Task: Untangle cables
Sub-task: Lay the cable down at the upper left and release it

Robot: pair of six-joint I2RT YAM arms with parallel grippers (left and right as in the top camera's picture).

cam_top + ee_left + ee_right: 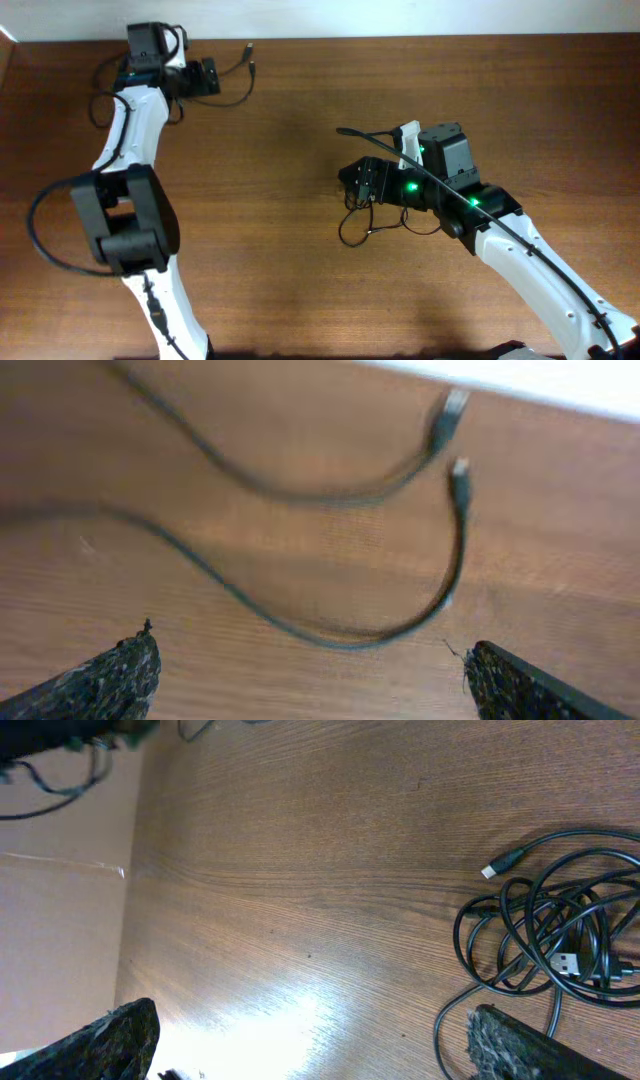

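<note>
While poised low over the brown wooden surface (290, 300), showed the left gripper (305, 660) with jaws spread wide and nothing between them. Saw two loose cords (330, 495) lying just ahead of it, curved side by side, their small plugs (455, 405) close together near the far edge. Found the right gripper (310, 1035) likewise spread wide and empty, near mid-surface. Noted a tangled bundle (560, 940) of thin black cord just beside one of its fingers (540, 1045), a silver-tipped plug (492, 870) sticking out, well apart from the loose pair
</note>
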